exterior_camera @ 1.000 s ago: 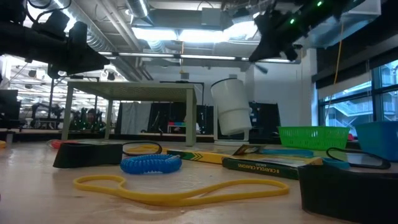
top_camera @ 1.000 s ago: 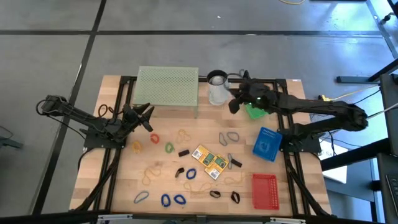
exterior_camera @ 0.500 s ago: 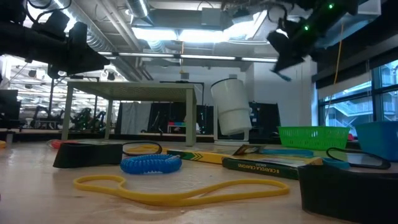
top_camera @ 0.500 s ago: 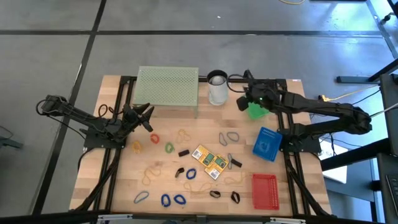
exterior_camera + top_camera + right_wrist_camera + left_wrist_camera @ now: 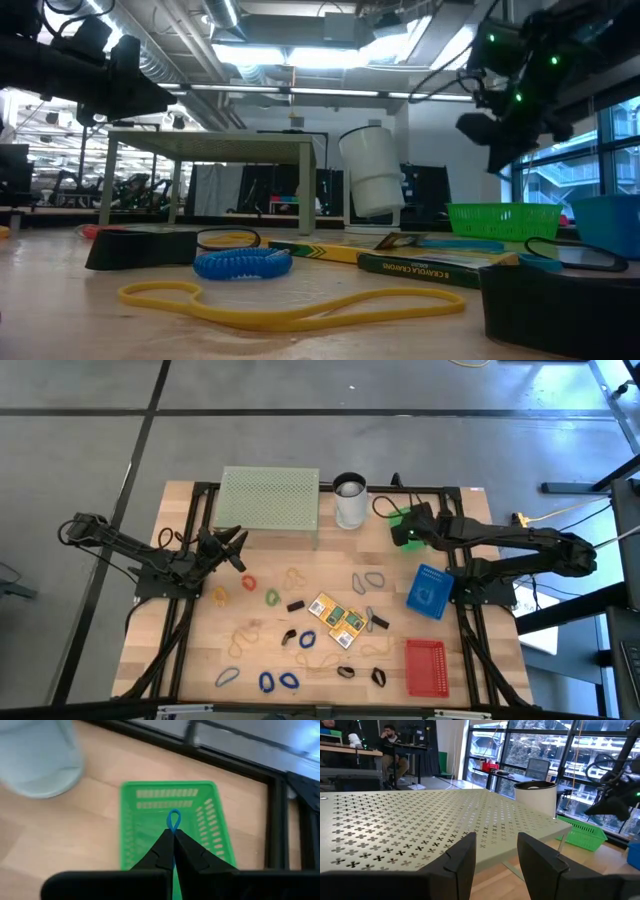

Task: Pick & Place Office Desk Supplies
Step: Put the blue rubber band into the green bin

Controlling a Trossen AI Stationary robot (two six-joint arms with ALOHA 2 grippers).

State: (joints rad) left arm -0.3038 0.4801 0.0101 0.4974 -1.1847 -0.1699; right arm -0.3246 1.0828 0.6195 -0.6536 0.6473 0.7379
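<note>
1. Nearest, along the bottom of the high view, loose supplies lie on the bench (image 5: 200, 660): blue rubber bands (image 5: 277, 681) at lower centre, black bands beside them, and a red basket (image 5: 425, 667) at lower right, standing ready, I judge, as a sorting bin.

2. Toward the middle of that frame sit the yellow crayon boxes (image 5: 337, 618), tan rubber bands (image 5: 372, 579) and an orange rubber band (image 5: 247, 582), all scattered and unsorted. A blue basket (image 5: 430, 591) stands tilted at centre right.

3. At left of the high view the left hand (image 5: 238, 540) waits, its fingers (image 5: 460, 860) apart and holding nothing, parked just in front of the pale green mesh stand (image 5: 268, 498). It seems kept out of the working arm's way.

4. Farther back, upper right of centre, the right hand (image 5: 173, 845) is closed on a blue rubber band (image 5: 173, 819), whose loop sticks out past the pinched fingertips. It hangs directly over the green basket (image 5: 145, 800), evidently lined up so the band falls inside when released.

5. Just beside that basket, at upper centre, stands the white cup (image 5: 349, 500), upright and untouched.
</note>
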